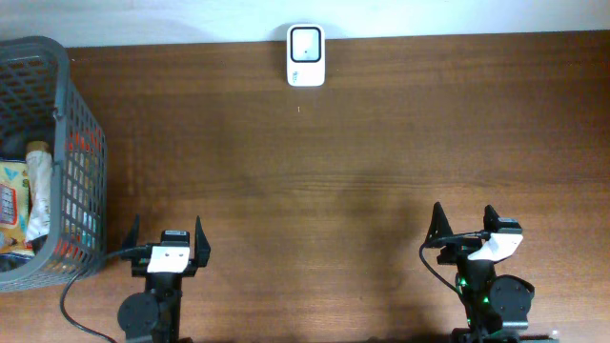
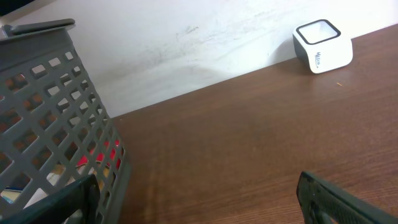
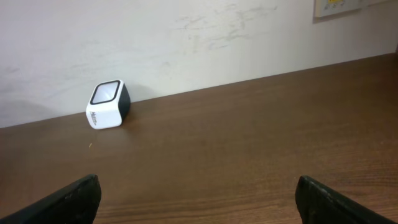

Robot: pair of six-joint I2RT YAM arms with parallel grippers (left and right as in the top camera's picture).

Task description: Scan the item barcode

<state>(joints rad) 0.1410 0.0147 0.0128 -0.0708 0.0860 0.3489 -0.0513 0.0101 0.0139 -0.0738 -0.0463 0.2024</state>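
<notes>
Nothing is held. The left pincer (image 1: pixel 167 234) and right pincer (image 1: pixel 464 223) both sit at the near edge of the desk (image 1: pixel 334 171), fingers wide apart and empty.

The goods to scan lie in the grey mesh basket (image 1: pixel 84 162) at the far left. A bottle (image 1: pixel 36 191) with a tan cap leans beside a yellow packet (image 1: pixel 10 205), with more under them. Which one is meant is not plain, and the heap is too crowded to show any barcode. The scanner (image 1: pixel 306 55) stands at the far edge against the wall, well apart from the basket and from both arms.

The first risk is the basket. Its wall is tall and the left pincer is just beside it, so a low approach could catch the rim and drag or tip it. The goods are packed close, so a finger may come down on two things at once or slip off the bottle's round side.

The packet looks soft and could fold over its code. Even with a clean lift, the code may face away from the scanner's window. The long reach back could also nudge the small scanner.
</notes>
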